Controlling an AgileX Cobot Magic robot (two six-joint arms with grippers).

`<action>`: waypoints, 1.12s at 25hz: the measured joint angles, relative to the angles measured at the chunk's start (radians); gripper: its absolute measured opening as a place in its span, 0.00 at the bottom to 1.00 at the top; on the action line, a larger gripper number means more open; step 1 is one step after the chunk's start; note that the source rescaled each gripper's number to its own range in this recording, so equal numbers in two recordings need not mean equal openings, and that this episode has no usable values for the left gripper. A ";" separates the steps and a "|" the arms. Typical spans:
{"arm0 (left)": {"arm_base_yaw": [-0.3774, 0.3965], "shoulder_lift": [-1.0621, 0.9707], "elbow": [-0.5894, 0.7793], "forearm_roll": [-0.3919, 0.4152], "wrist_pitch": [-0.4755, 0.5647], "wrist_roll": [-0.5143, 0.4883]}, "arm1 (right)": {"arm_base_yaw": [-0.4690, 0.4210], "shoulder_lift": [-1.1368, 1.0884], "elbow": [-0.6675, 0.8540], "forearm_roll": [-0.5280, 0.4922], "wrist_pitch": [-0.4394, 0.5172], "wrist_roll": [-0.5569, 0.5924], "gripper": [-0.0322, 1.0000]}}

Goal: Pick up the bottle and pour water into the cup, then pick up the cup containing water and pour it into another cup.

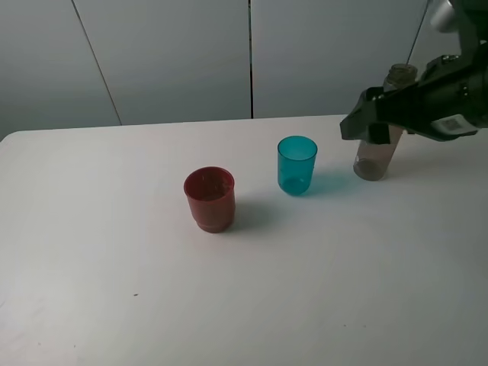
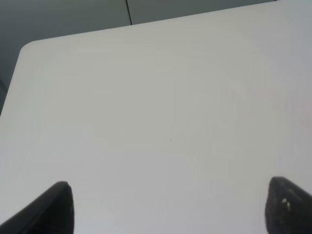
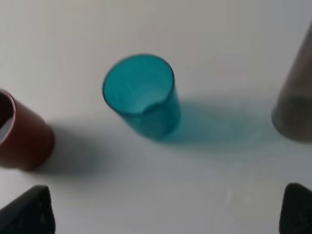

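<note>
**Bottle upright, right jaws wide**

I see the tall smoky grey-brown plastic bottle (image 1: 379, 149) standing on the white table (image 1: 114, 290), right of the teal tumbler (image 1: 296, 164) and red cup (image 1: 210, 198). My right gripper (image 1: 364, 120) hangs spread before it; the left gripper (image 2: 168, 207) is spread too.

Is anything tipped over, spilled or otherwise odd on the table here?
Nothing stands out. The red cup, teal cup and grey-brown bottle all stand upright and apart on the white table, with no visible puddle or damage.
</note>
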 joint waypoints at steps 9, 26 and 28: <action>0.000 0.000 0.000 0.000 0.000 -0.002 | -0.314 -0.323 0.000 -0.006 0.409 -0.031 1.00; 0.000 0.000 0.000 0.000 0.000 -0.002 | -0.326 -1.092 0.113 -0.092 0.585 -0.058 1.00; 0.000 0.000 0.000 0.000 0.000 -0.002 | -0.326 -1.139 0.161 -0.094 0.589 -0.058 1.00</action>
